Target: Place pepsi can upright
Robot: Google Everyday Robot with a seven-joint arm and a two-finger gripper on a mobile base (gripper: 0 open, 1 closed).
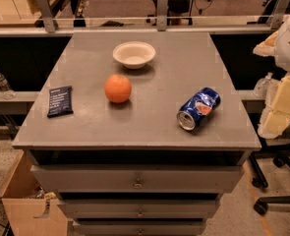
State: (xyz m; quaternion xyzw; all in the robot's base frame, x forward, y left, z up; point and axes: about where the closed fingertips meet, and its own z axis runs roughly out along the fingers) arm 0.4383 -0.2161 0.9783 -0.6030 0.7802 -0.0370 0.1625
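The pepsi can lies on its side on the right part of the grey cabinet top. It is blue with a red-and-white logo, slightly dented, and its silver end faces the front left. My gripper shows as white and cream parts at the right edge of the camera view, beyond the cabinet's right edge. It is to the right of the can, apart from it, and holds nothing that I can see.
An orange sits near the middle, a white bowl behind it. A flat dark blue snack-bar wrapper lies at the left. Drawers are below the front edge. A chair base stands at the lower right, an open cardboard box at the lower left.
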